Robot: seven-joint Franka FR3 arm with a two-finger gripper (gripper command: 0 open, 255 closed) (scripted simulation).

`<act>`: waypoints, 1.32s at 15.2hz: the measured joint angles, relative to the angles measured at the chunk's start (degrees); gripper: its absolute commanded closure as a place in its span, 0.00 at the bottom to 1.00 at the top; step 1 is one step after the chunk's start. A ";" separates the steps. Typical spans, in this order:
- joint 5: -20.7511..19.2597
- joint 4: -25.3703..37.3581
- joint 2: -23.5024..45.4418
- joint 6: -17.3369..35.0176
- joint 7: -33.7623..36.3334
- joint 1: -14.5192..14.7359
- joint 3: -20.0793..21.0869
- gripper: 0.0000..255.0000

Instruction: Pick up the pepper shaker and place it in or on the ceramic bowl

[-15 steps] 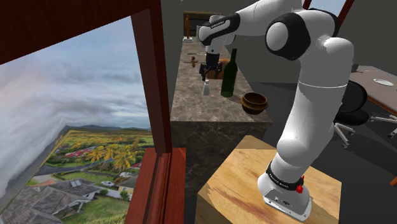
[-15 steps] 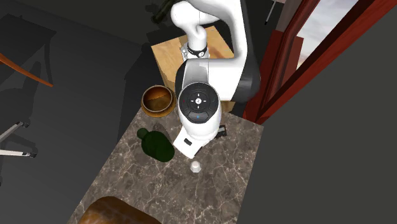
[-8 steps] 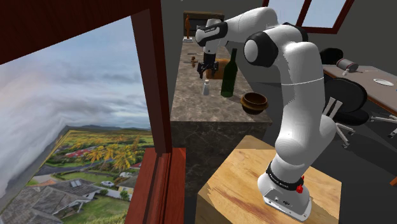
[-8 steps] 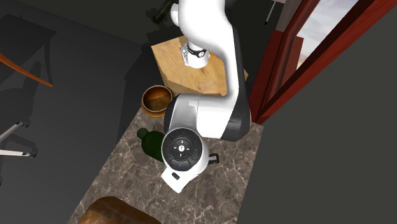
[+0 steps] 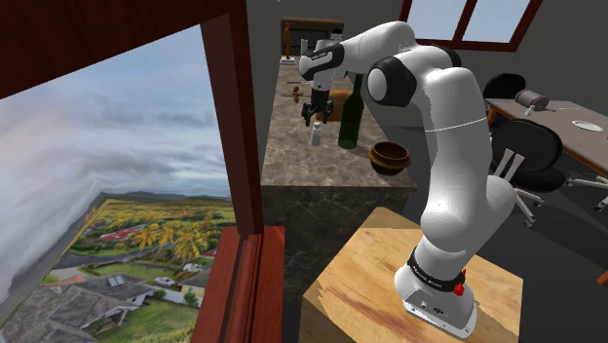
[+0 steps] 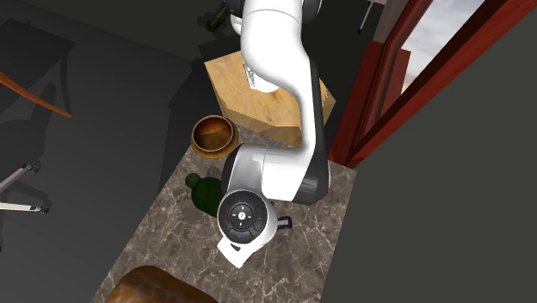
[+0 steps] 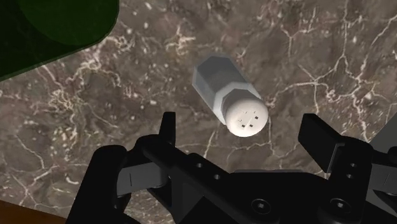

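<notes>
In the shoulder view, your claw (image 5: 314, 118) hangs straight above the pepper shaker (image 5: 315, 135), which stands upright on the stone counter (image 5: 292, 161) just beside the green bottle (image 5: 348, 112). The brown bowl (image 5: 390, 156) sits further along, toward the stand. In the second exterior view, looking down, the arm (image 6: 245, 219) covers that spot. The bottle (image 6: 205, 194) lies between it and the bowl (image 6: 213, 136) at the counter's near end. In the wrist view the claw (image 7: 242, 133) is released, its fingers (image 7: 167, 127) standing wide apart. The shaker's (image 7: 229, 95) white cap sits about midway in the gap, touched by neither. Its long axis runs up toward you, so the next move looks like a straight drop and a squeeze across the body.
</notes>
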 measured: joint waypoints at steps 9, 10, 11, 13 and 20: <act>0.11 -0.39 0.39 0.81 -0.08 0.01 0.07 1.00; 0.11 -0.39 0.39 0.81 -0.08 0.01 0.07 1.00; 0.11 -0.38 0.37 0.81 -0.08 0.00 0.06 1.00; 0.11 -0.37 0.38 0.81 -0.08 0.01 0.06 1.00; 0.04 0.32 0.24 -0.03 0.01 -0.04 0.02 1.00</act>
